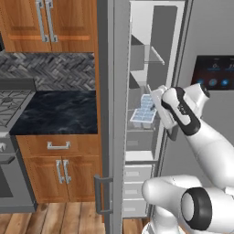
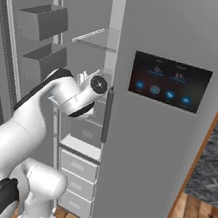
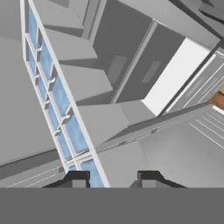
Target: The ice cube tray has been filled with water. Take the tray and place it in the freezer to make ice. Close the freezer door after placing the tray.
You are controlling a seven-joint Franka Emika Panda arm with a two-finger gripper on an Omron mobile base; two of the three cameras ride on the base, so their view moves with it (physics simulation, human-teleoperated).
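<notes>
Holding your white ice cube tray (image 1: 143,114) of pale-blue cells, the gripper (image 3: 109,178) is clamped on its edge; no legible labels

Wooden cabinets (image 1: 59,169), a dark marble counter (image 1: 59,112) and a stove (image 1: 11,103) stand left.

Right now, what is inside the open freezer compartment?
The ice cube tray, cells showing pale blue water, sits in the gripper above a white shelf. Drawers lie below; their contents are hidden.

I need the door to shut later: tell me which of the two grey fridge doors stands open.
The plain freezer door on the left, with the vertical bar handle, stands open. The closed door carries the dark panel with blue icons.
</notes>
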